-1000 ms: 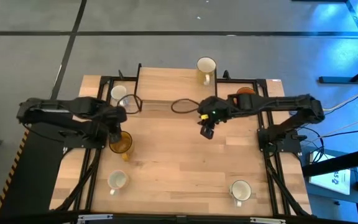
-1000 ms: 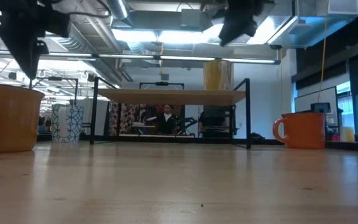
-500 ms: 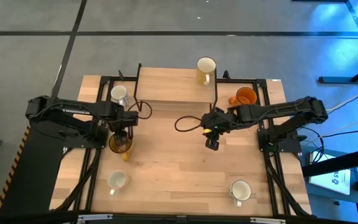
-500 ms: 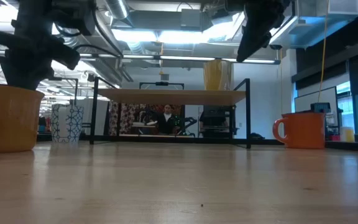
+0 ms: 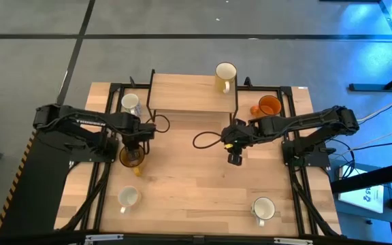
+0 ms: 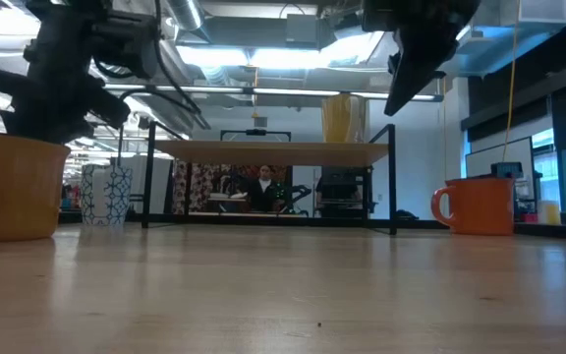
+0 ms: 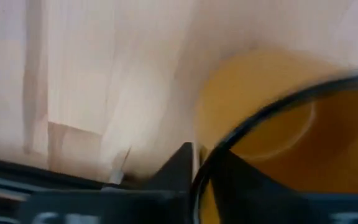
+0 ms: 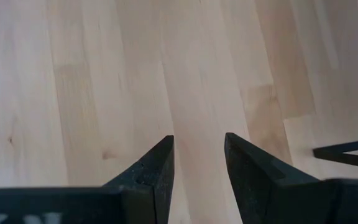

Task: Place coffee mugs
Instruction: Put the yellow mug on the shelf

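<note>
The amber-brown mug (image 5: 132, 158) stands upright on the table at the left, its handle toward the near edge. My left gripper (image 5: 133, 147) is on its far rim, shut on it; it also shows above the amber-brown mug (image 6: 8, 187) in the low view. Over the middle of the table my right gripper (image 5: 235, 158) hangs open, and only bare wood shows between its fingers (image 8: 157, 168). The cream-yellow mug (image 5: 225, 71) stands on the raised shelf (image 5: 192, 95). The orange mug (image 5: 269, 105) stands on the table at the far right. My left gripper holds the amber-brown mug by its dark rim (image 7: 216, 146), one finger (image 7: 241, 180) inside the cup and one finger (image 7: 176, 165) outside the wall. The fingers come from above, pointing down. The mug stands upright with its base on the table.
A patterned white mug (image 5: 130, 102) stands at the far left beside the shelf's frame. Two more white mugs (image 5: 128, 197) (image 5: 263, 207) stand near the front edge, left and right. Bare wood lies between them and under my right gripper.
My left gripper has come down and a little toward the near edge onto the amber-brown mug's rim; the mug has stayed in place. My right gripper has moved toward the near and right edges, away from the shelf, still open.
</note>
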`<state>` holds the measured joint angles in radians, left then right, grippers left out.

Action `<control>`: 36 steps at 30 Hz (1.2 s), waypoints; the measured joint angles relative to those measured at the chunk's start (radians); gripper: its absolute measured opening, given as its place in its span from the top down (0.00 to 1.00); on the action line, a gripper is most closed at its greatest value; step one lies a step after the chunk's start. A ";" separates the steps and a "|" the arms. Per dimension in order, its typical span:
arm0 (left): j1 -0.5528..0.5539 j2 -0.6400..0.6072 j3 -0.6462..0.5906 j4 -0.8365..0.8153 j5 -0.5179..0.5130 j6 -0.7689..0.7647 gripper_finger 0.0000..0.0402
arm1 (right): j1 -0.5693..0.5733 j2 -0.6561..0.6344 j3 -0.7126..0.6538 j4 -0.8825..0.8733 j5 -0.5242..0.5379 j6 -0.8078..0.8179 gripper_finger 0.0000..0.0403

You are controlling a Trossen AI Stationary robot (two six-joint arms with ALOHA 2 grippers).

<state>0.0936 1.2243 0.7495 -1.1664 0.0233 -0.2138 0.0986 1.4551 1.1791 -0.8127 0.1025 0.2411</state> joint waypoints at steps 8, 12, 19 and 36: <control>-0.022 0.001 0.158 -0.037 -0.025 0.002 0.96 | 0.000 -0.018 -0.002 -0.013 0.009 -0.026 0.68; -0.023 0.000 0.325 -0.098 -0.016 0.006 0.96 | -0.001 -0.055 -0.002 -0.030 0.038 -0.032 0.68; 0.004 0.017 0.601 -0.102 -0.069 0.024 0.96 | -0.001 -0.148 -0.002 -0.027 0.102 -0.031 0.68; 0.328 0.477 1.279 -0.272 -0.141 0.322 0.96 | -0.001 -0.230 -0.001 -0.065 0.195 -0.005 0.68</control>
<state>0.4218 1.7011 2.0287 -1.4385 -0.1172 0.1082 0.0978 1.2247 1.1778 -0.8779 0.2979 0.2365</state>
